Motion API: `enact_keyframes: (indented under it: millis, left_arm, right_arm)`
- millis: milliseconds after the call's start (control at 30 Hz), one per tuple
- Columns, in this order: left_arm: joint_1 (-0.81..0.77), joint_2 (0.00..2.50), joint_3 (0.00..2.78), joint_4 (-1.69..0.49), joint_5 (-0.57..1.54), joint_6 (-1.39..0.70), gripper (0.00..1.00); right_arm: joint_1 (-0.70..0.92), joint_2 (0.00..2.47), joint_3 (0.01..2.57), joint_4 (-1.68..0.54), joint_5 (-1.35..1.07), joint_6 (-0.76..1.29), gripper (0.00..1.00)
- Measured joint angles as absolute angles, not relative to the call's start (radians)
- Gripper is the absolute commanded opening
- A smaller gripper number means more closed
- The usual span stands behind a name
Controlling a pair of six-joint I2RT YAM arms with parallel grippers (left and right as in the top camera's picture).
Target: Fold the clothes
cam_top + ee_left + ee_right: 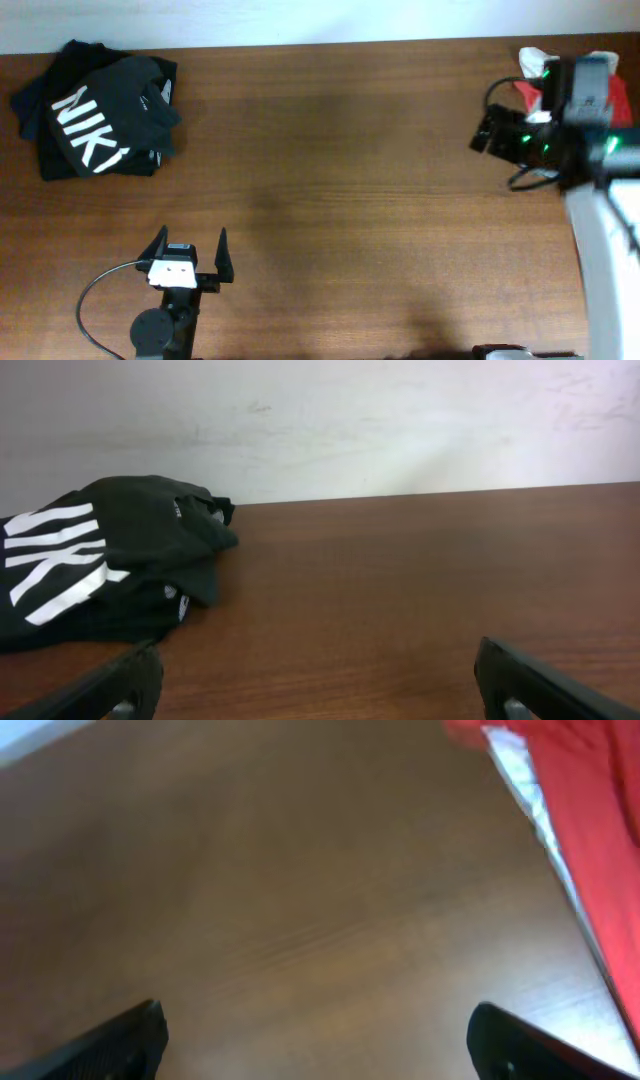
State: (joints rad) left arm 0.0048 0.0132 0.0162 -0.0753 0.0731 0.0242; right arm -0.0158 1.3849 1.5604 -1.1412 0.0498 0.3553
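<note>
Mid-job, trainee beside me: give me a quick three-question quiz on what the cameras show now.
1. True or false: the left gripper is holding the black T-shirt.
2. In the overhead view, where on the table does the black T-shirt lie? A) top-left corner B) centre C) bottom-right corner
3. What colour is the cloth near the right gripper in the right wrist view?
Key: 1 false; 2 A; 3 red.
</note>
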Motion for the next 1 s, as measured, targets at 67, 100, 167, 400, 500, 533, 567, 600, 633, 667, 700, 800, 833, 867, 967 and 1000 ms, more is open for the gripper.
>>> enact_keyframes:
  millis: [67,100,167,400,500,533,567,600,633,667,700,800,833,867,967,1000]
  left_arm:
    - [0.005,0.013,0.016,-0.076,0.072,0.022,0.99]
    - [0.005,0.011,0.016,-0.075,0.070,0.022,0.99]
    - [0.005,0.011,0.016,-0.076,0.070,0.022,0.99]
    - [0.005,0.011,0.016,-0.076,0.070,0.019,0.99]
    - [0.005,0.012,0.016,-0.075,0.070,0.019,0.99]
    - [0.005,0.012,0.016,-0.076,0.070,0.019,0.99]
    - [0.005,0.012,0.016,-0.076,0.070,0.019,0.99]
    - [0.005,0.012,0.016,-0.076,0.070,0.019,0.99]
    - [0.005,0.012,0.016,-0.076,0.070,0.019,0.99]
    - [0.005,0.012,0.016,-0.076,0.070,0.019,0.99]
    - [0.005,0.012,0.016,-0.076,0.070,0.019,0.99]
    - [0.005,0.012,0.016,-0.076,0.070,0.019,0.99]
    - [0.005,0.012,0.016,-0.076,0.070,0.019,0.99]
    - [0.005,0.012,0.016,-0.076,0.070,0.019,0.99]
    - [0.005,0.012,0.016,-0.076,0.070,0.019,0.99]
    - [0.005,0.012,0.016,-0.076,0.070,0.019,0.99]
  right_arm:
    - [0.051,1.267,1.413,-0.992,0.052,0.307,0.99]
    - [0.081,1.168,1.289,-0.901,0.044,0.281,0.99]
    - [0.082,1.015,1.087,-0.751,0.039,0.264,0.99]
    - [0.082,0.417,0.397,-0.286,0.018,0.250,0.99]
    - [0.082,0.278,0.281,-0.224,0.017,0.249,0.99]
    - [0.082,0.225,0.243,-0.215,0.017,0.249,0.99]
    - [0.078,0.199,0.226,-0.208,0.017,0.250,0.99]
    - [0.074,0.170,0.208,-0.207,0.015,0.249,0.99]
    - [0.064,0.134,0.191,-0.208,0.014,0.249,0.99]
    - [0.055,0.110,0.179,-0.206,0.014,0.250,0.99]
    - [0.044,0.081,0.164,-0.204,0.013,0.250,0.99]
    - [0.018,0.021,0.126,-0.200,0.002,0.250,0.99]
    - [0.007,0.015,0.116,-0.193,-0.004,0.250,0.99]
    - [-0.005,0.015,0.104,-0.181,-0.012,0.251,0.99]
    - [-0.038,0.014,0.044,-0.107,-0.037,0.256,0.99]
    - [-0.045,0.014,0.025,-0.087,-0.042,0.258,0.99]
